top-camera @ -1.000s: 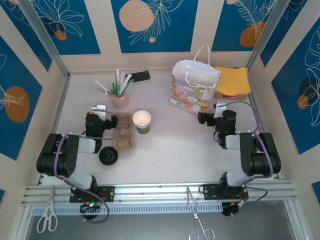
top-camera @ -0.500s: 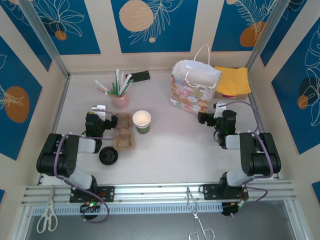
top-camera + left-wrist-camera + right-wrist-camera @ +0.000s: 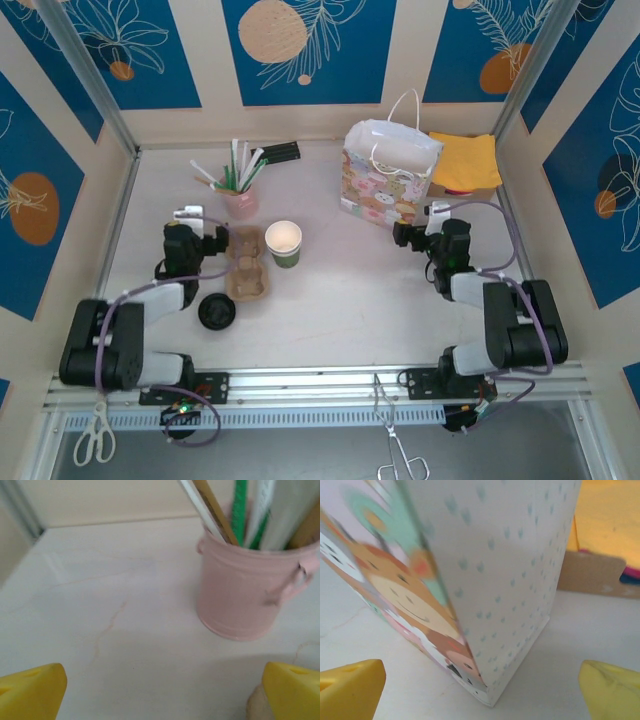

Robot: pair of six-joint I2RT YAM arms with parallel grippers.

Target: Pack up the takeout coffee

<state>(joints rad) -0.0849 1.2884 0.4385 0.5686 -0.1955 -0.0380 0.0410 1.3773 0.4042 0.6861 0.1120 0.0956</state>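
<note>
Showing an open green paper coffee cup (image 3: 283,243) standing upright mid-table, just beside a brown pulp cup carrier (image 3: 247,268), round black plastic lid (image 3: 217,311) lying nearer; left gripper (image 3: 197,228) gaping wide and empty towards a pink straw bucket (image 3: 245,587), right gripper (image 3: 422,225) likewise facing a patterned paper gift bag (image 3: 485,580)

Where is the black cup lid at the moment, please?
Top view, left side: the black lid lies beside the cardboard carrier, at its near-left corner.

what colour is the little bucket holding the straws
Pink bucket, clearest in the left wrist view.
</note>
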